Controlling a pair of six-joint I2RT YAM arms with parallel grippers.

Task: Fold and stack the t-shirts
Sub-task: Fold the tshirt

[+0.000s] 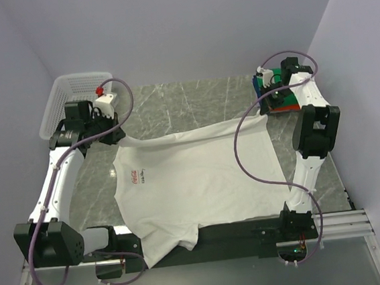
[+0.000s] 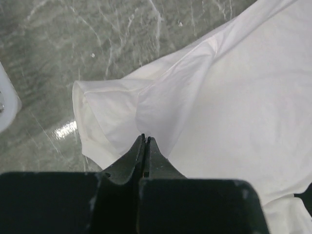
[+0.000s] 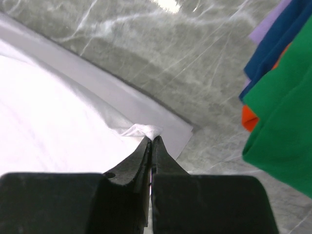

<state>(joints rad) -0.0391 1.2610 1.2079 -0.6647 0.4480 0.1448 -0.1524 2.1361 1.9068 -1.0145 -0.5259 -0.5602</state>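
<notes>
**Item 1. White short-sleeved t-shirt** (image 1: 200,182) (image 2: 234,97) (image 3: 48,107), cloth, with a small red chest logo (image 1: 134,177). It lies spread open across the centre of the grey marble-pattern table (image 1: 173,104) (image 2: 73,39) (image 3: 195,58). One sleeve points to the upper left of the overhead frame. The other sleeve overhangs the table's near edge at the bottom. The edge toward the top of the frame runs in a straight, taut line between the two arms.

**Item 2. Left end effector** (image 1: 108,133) (image 2: 145,140). Fingers are pressed together with no gap, and the tips meet the cloth at the upper-left sleeve seam. Judged to be pinching the sleeve.

**Item 3. Right end effector** (image 1: 267,105) (image 3: 152,140). Fingers are closed on a small tuft of white cloth at the shirt's upper-right corner, near the hem.

**Item 4. Stack of folded tees** (image 1: 280,83) (image 3: 282,107) in green, blue and orange, at the upper right of the table, just beyond the right end effector and apart from the white cloth.

**Item 5. White plastic mesh basket** (image 1: 64,94), at the upper left corner.

**Step in hand (judged):** the first lengthwise fold. Both corners of the top edge are held and a strip along it is already being folded over.

**Next move calls for:** both arms to lay the held edge down where it is, along the top of the shirt, and let go. They should release only once the edge is laid flat. The overhanging sleeve may drag the cloth off line.
</notes>
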